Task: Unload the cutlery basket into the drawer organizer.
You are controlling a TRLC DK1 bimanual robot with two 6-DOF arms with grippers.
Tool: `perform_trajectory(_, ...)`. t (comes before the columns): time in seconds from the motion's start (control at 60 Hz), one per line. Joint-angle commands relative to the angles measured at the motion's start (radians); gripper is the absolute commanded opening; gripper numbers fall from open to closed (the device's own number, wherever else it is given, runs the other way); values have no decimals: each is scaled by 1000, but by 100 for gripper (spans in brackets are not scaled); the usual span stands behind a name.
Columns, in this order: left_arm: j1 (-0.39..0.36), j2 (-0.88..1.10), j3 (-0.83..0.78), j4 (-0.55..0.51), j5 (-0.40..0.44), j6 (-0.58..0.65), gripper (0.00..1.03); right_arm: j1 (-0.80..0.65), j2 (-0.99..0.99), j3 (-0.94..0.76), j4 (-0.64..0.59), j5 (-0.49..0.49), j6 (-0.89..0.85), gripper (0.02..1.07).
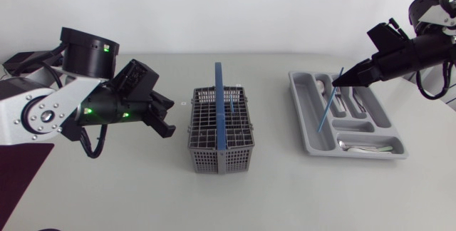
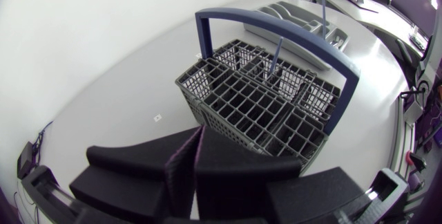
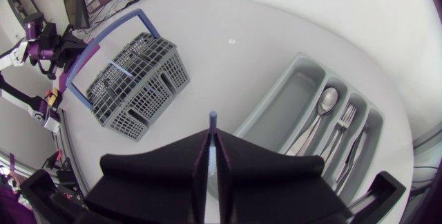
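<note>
Right hand (image 1: 335, 83) grips blue stick (image 1: 329, 103) over organizer (image 1: 308, 117).

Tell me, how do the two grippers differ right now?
The right gripper is shut on a thin blue stick; the left gripper is shut with nothing in it. The right gripper hangs above the organizer, while the left gripper sits beside the basket. Both are matte black, with two wedge-shaped fingers.
</note>
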Motion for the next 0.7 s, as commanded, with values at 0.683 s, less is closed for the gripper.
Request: perform_trajectory(0.683, -12, -5, -20, 2, 7, 25, 25, -6, 435, 166, 180, -1, 139, 8)
